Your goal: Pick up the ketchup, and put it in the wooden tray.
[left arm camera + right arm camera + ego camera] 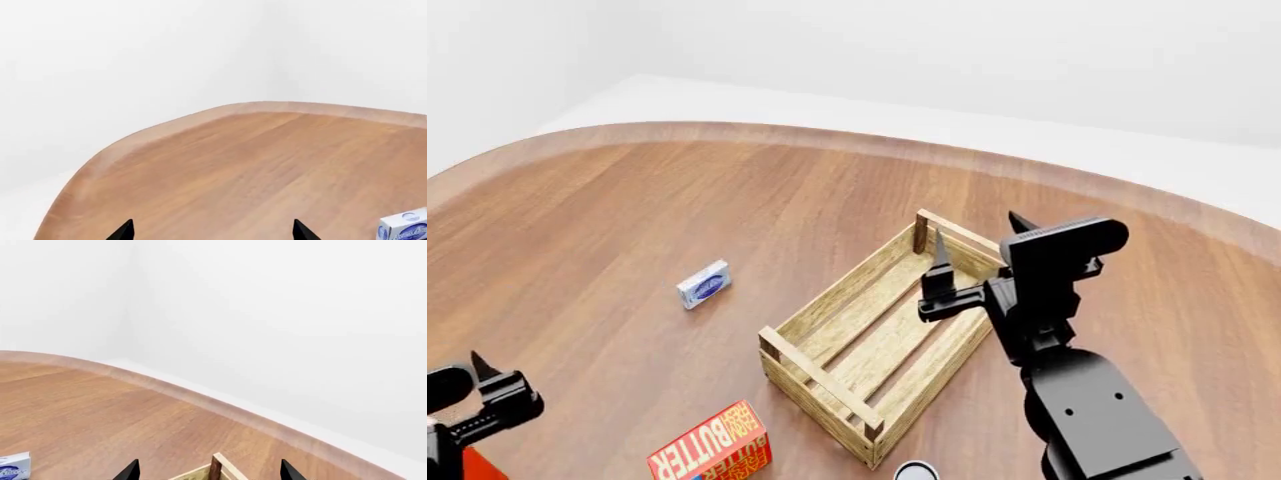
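Light wood slats make up the wooden tray [874, 345], which sits on the brown table [694, 220] with its long axis running diagonally, from the near edge of the head view up toward the right. Nothing lies in it: bare slats show along its whole floor. One corner post of it also pokes into the right wrist view [215, 467].

The right claw [977, 240] hangs above the tray's far end, its two dark fingers well apart and gripping nothing (the right wrist view shows both tips with a wide gap between them). The left claw [487, 385] is low at the left of the head view, over the table's near edge; in the left wrist view its fingertips [123, 231] also stand wide apart, with only bare table between them.

The ketchup can scarcely be seen: a small red-orange patch [478, 465] at the bottom left corner of the head view, just under the left claw, may be part of it, but I cannot tell, nor which way it points or how its long axis lies.

A red-orange butter box [710, 455] lies flat just left of the tray's near corner. A small blue-and-white box [703, 284] lies farther out on the table, apart from the tray's left side. A dark round object [916, 470] is cut off at the bottom edge.
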